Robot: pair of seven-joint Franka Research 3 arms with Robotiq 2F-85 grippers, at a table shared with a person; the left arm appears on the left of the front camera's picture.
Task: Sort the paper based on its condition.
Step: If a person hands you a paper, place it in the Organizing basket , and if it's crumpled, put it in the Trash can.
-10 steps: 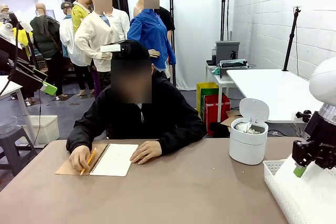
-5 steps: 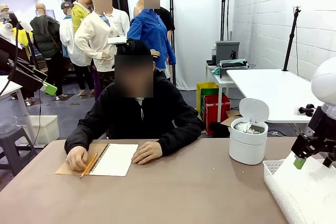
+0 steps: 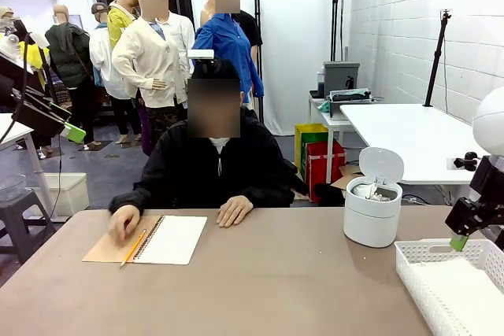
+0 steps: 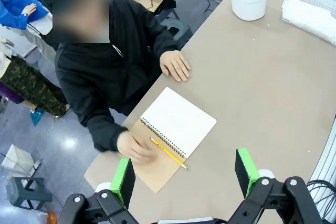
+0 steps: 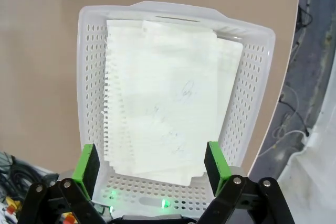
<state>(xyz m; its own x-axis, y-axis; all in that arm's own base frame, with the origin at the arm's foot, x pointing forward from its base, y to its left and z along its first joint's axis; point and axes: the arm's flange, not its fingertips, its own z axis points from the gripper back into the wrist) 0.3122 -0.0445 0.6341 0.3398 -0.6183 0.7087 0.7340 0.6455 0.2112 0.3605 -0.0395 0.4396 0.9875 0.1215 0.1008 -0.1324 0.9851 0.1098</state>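
Smooth white paper sheets [image 5: 168,98] lie flat in a white perforated plastic basket [image 5: 252,77] on the brown table [image 3: 276,281]. Above the basket hangs the right gripper [image 5: 149,163], jaws released and empty. The left gripper [image 4: 186,174], likewise spread, hovers high off to the side of the table's spiral-bound notebook [image 4: 176,124].

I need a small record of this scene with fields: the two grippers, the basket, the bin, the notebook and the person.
right gripper: open, above the basket, holding nothing
left gripper: open, high over the table, holding nothing
basket: white, perforated, flat sheets of paper lying inside
bin: white, round, lid up, crumpled paper inside
notebook: open on the table, pencil across it
person's hands: resting on the table by the notebook
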